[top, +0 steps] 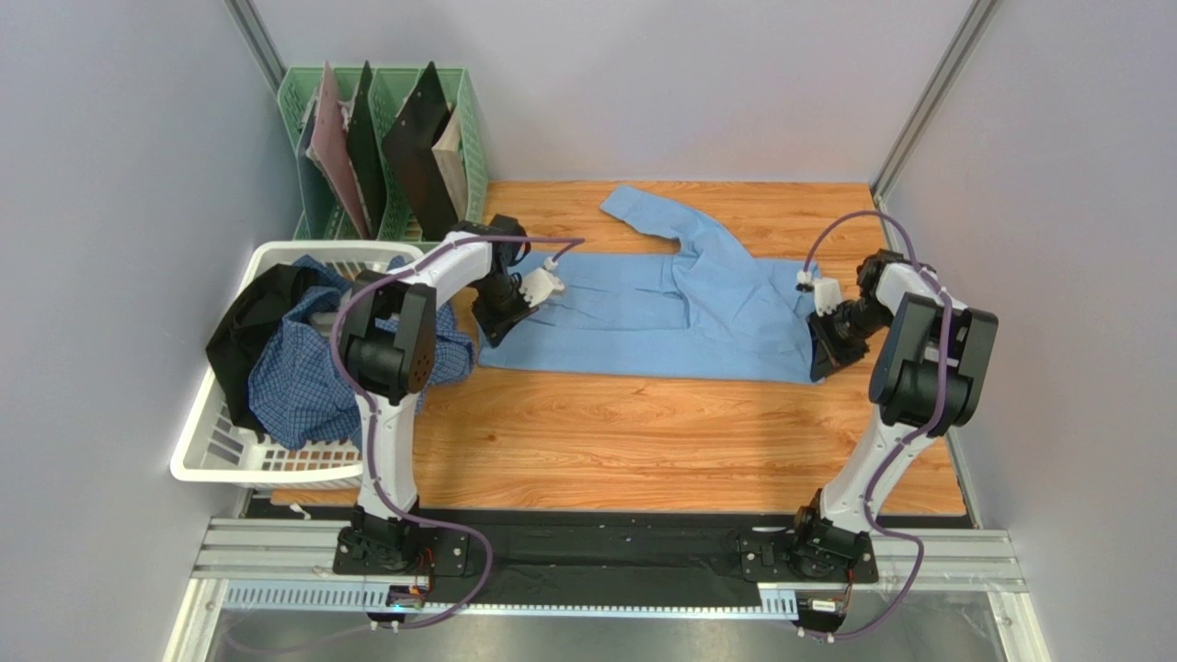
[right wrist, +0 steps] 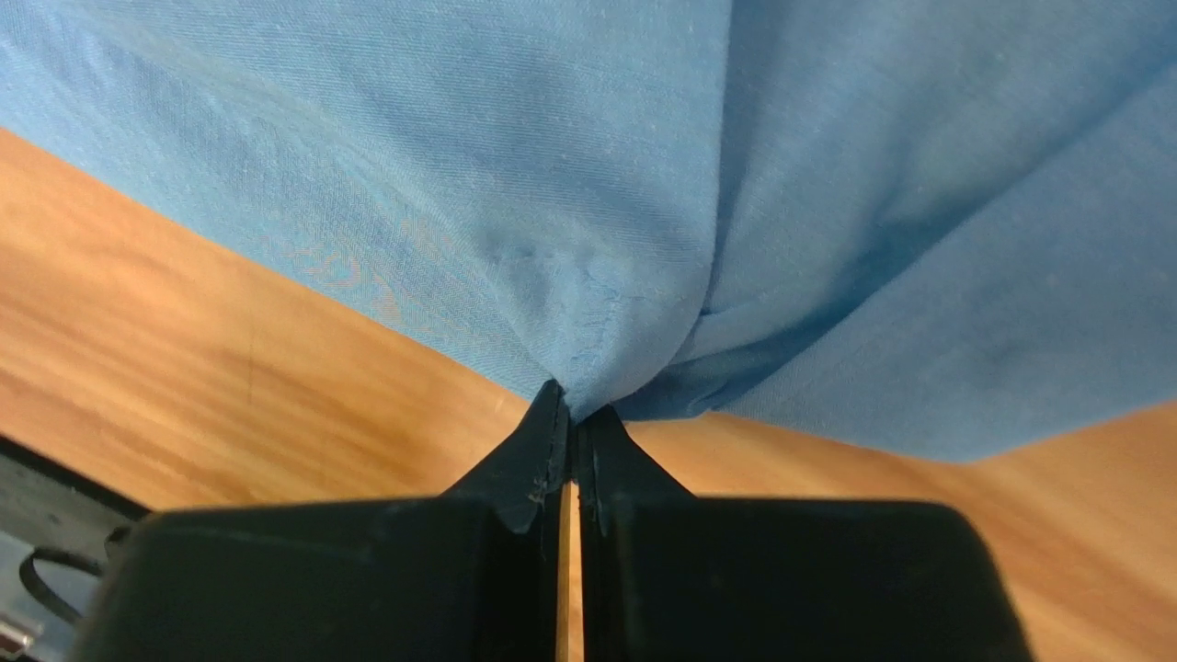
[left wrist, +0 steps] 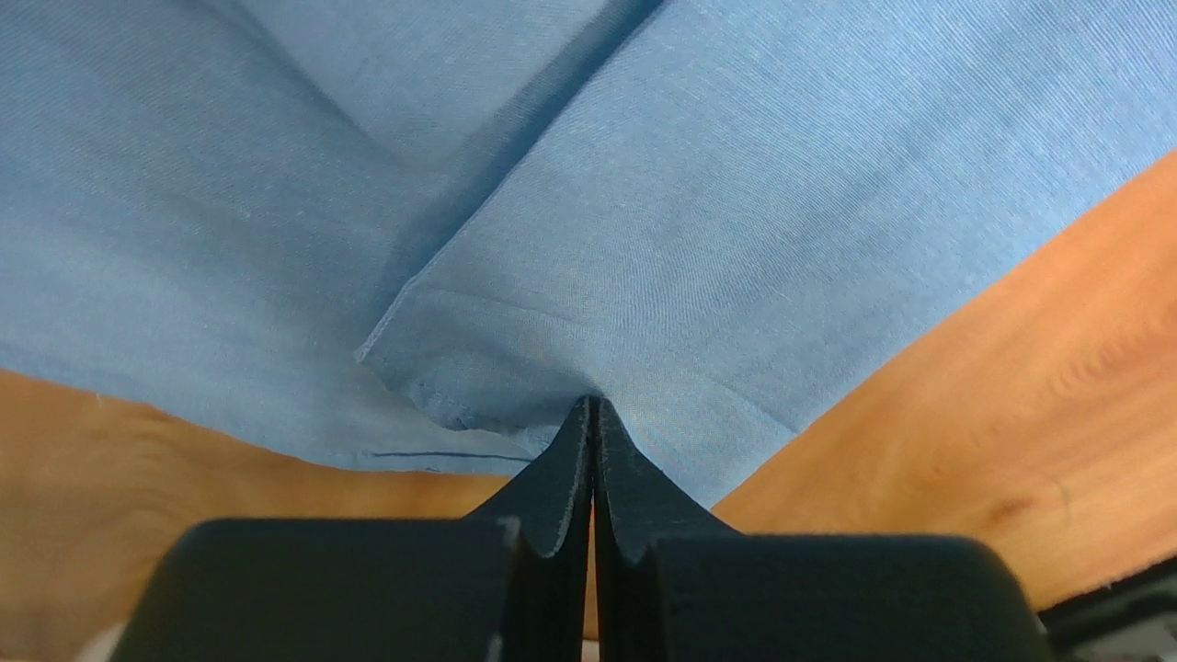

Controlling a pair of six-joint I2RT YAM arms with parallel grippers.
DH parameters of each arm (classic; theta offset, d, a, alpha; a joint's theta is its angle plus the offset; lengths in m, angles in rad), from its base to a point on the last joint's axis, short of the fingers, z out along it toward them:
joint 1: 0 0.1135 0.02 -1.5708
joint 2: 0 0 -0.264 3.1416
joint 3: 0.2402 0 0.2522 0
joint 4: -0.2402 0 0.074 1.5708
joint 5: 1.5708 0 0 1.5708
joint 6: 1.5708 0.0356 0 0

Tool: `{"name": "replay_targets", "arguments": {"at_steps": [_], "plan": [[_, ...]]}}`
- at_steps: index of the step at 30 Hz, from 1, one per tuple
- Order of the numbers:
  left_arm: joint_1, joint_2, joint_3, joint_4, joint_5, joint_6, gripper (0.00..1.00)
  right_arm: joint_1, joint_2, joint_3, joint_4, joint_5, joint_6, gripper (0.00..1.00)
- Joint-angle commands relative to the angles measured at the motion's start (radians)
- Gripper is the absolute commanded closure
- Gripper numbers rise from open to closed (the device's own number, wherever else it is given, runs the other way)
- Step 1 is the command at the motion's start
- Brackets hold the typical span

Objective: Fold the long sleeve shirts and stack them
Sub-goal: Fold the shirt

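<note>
A plain light blue long sleeve shirt (top: pixel 663 311) lies spread across the wooden table, one sleeve angled to the far left. My left gripper (top: pixel 495 328) is shut on the shirt's left near edge; in the left wrist view its fingertips (left wrist: pixel 594 410) pinch the blue cloth (left wrist: pixel 663 207). At the shirt's right near corner my right gripper (top: pixel 825 359) is shut too, and the right wrist view shows its tips (right wrist: pixel 569 400) nipping a bunched fold of the cloth (right wrist: pixel 594 179). A blue-and-white checked shirt (top: pixel 307 375) sits crumpled in the white basket (top: pixel 221 455) at the left.
A dark garment (top: pixel 256 320) hangs over the basket's far left rim. A green file rack (top: pixel 387 138) with dark and pink boards stands at the back left. Bare wooden table (top: pixel 622 442) stretches between the shirt and the arm bases. Grey walls close in both sides.
</note>
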Motion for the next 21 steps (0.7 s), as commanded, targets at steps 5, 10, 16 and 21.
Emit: {"name": "replay_targets", "arguments": {"at_steps": [5,10,16,21], "plan": [[-0.064,-0.155,-0.248,-0.088,0.045,0.058,1.0,-0.112,-0.123,-0.174,-0.139,0.145,-0.185,1.0],[-0.063,-0.221,-0.299,-0.03,0.084,0.049,0.94,-0.216,-0.096,-0.151,-0.159,0.14,-0.193,1.0],[-0.098,-0.318,-0.312,-0.024,0.187,0.033,0.67,-0.224,-0.09,-0.117,-0.252,0.061,-0.18,0.72],[-0.1,-0.395,-0.255,-0.036,0.244,0.023,0.65,-0.267,-0.134,0.025,-0.377,0.039,-0.214,0.43]]}}
